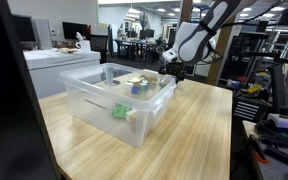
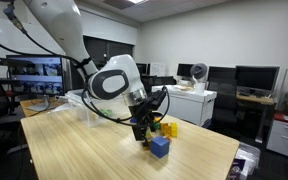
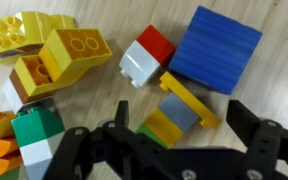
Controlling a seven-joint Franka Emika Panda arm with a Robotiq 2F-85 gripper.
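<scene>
Small yellow-and-grey block point(image 3: 179, 110), lying flat on the wooden table point(image 3: 114, 20), right between the two fingers in the wrist view and touched by neither. Just past it, a large blue block point(image 3: 216, 48), with a red-and-grey block point(image 3: 146, 55) close beside that, tilted. Further across, a cluster of yellow bricks point(image 3: 56, 50), studs showing. Toward the lower corner, a green-and-white block point(image 3: 36, 135) with something orange at the very edge, too cropped to tell more. Over the pile, the gripper point(image 3: 179, 128), fingers spread wide, gripping nothing, pointed down at the wood. Seen in an exterior view as well: gripper point(image 2: 144, 128) low over the table point(image 2: 84, 150), blue block point(image 2: 160, 147) just beside it, yellow bricks point(image 2: 168, 128) a little behind. In an exterior view from another spot, gripper point(image 1: 171, 68) at the far side of the tabletop, beyond a clear plastic bin point(image 1: 94, 112) with a few more coloured pieces inside. Around the table, office desks and monitors point(image 2: 254, 78).
</scene>
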